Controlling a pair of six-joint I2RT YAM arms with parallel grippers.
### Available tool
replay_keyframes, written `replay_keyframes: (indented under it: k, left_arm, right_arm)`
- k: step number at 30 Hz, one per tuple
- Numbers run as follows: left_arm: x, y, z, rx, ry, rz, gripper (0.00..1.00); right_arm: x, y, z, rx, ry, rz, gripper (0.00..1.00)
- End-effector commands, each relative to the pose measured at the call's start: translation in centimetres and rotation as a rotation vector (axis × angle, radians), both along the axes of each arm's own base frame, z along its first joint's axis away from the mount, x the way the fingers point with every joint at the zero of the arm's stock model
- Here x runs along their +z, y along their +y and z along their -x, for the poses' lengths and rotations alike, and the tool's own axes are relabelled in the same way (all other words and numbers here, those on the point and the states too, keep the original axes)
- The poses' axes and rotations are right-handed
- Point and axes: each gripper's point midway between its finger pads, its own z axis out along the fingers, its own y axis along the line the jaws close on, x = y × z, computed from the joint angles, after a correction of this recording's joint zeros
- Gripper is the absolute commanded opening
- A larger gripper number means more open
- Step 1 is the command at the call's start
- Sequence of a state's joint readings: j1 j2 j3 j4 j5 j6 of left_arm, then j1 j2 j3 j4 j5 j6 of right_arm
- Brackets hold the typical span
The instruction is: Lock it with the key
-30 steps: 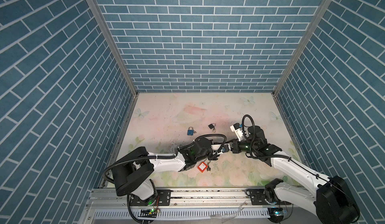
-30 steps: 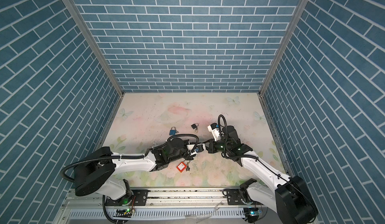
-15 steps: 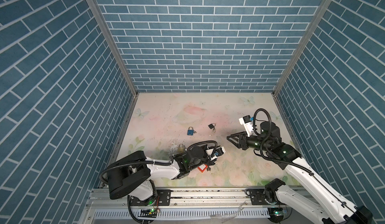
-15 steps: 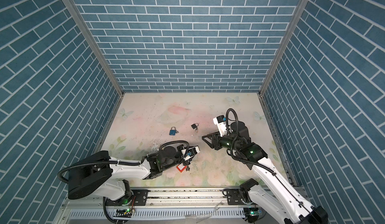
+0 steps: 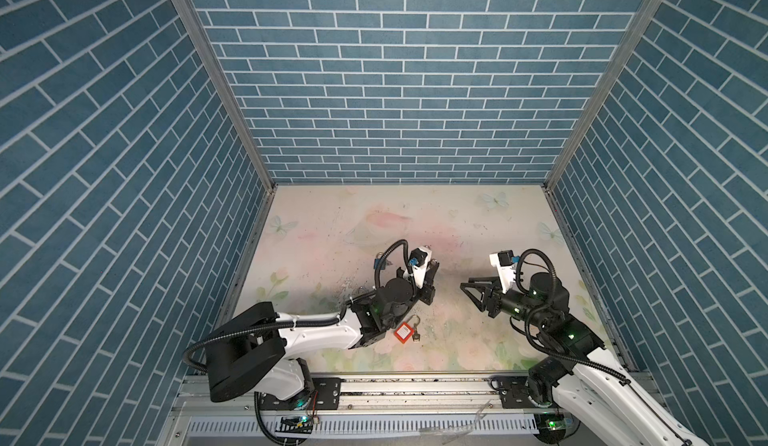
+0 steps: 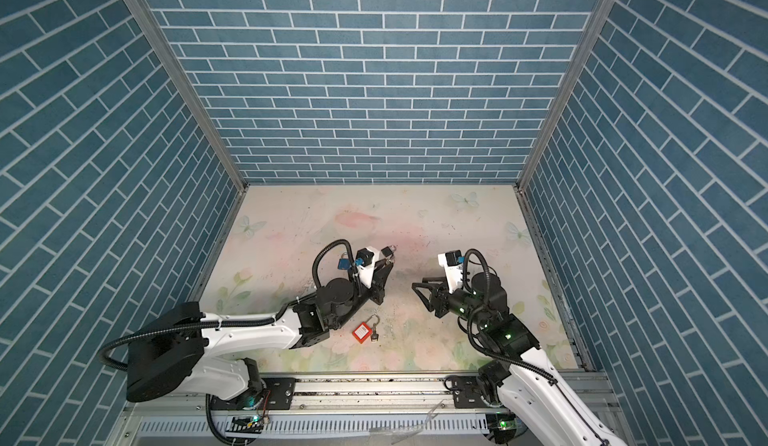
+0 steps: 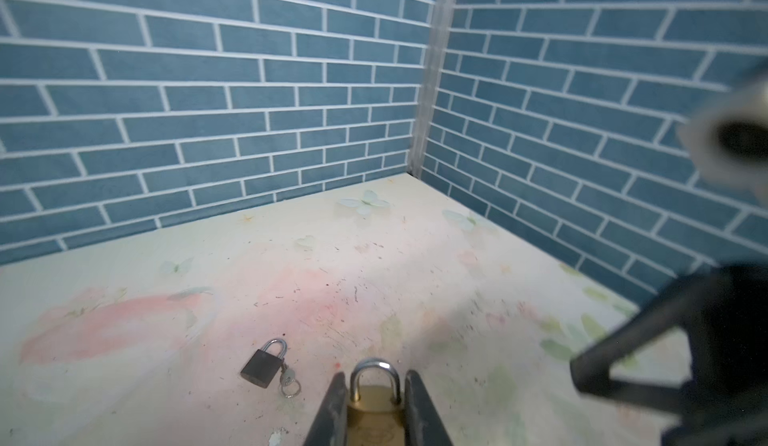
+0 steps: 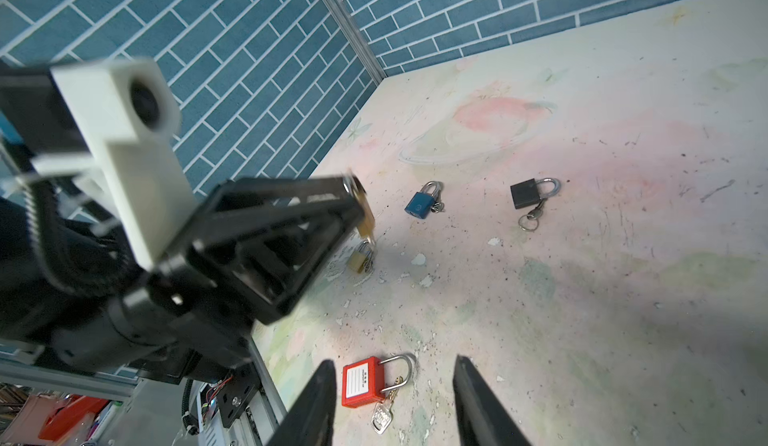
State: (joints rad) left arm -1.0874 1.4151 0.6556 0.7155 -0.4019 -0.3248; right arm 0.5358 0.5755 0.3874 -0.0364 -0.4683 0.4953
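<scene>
Left end effector [image 7: 375, 377] is clamped on the brass padlock [image 7: 376, 417], fingers pinching the body from both sides, and it's lifted clear of the tabletop [image 5: 374, 224] around the middle. Shackle up, and both legs look seated in the body.

Over to the right end effector [image 8: 392, 363]: jaws standing apart, nothing between them, hanging in the air over the right half and aimed across at its partner.

And that's the relation that matters. The brass padlock lies straight across the gap from those empty jaws, its long axis steep, shackle end high, keyway end facing down at the tabletop. I reckon any key has to come in from underneath, and the right arm is the free one to do it.

Now the trouble: the keyway itself is hidden in every view. The right wrist view shows something small dangling under the brass body. Key or ring, I can't tell, since blur smears it.

A red padlock [image 8: 361, 379] with its keys [image 8: 380, 412] lies near the front edge, beside the left arm. The blue padlock [image 8: 420, 203] and black padlock [image 8: 525, 192] sit farther back, each with a key ring attached.
</scene>
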Motion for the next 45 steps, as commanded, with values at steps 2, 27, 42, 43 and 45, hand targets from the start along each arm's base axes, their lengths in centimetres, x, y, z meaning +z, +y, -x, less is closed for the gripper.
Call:
replay_keyframes:
  k: [2, 27, 42, 43, 45]
  left_arm:
    - [-2.8, 3.2, -2.5, 0.248, 0.398, 0.358, 0.00]
    - [-8.2, 3.4, -2.6, 0.299, 0.829, 0.544, 0.00]
    - [-7.8, 3.2, -2.5, 0.281, 0.832, 0.534, 0.00]
    - [-7.7, 3.2, -2.4, 0.280, 0.832, 0.532, 0.00]
    - [-7.6, 3.2, -2.5, 0.279, 0.831, 0.532, 0.00]
  right_arm:
    - [1.0, 0.9, -0.6, 0.014, -0.066, -0.083, 0.41]
    - [-4.4, 9.7, -4.3, 0.183, -0.001, 0.073, 0.28]
    - [-6.5, 11.2, -5.6, 0.206, 0.024, 0.105, 0.16]
    - [-6.6, 11.3, -5.6, 0.208, 0.026, 0.107, 0.16]
    - [-6.9, 11.4, -5.7, 0.209, 0.032, 0.109, 0.15]
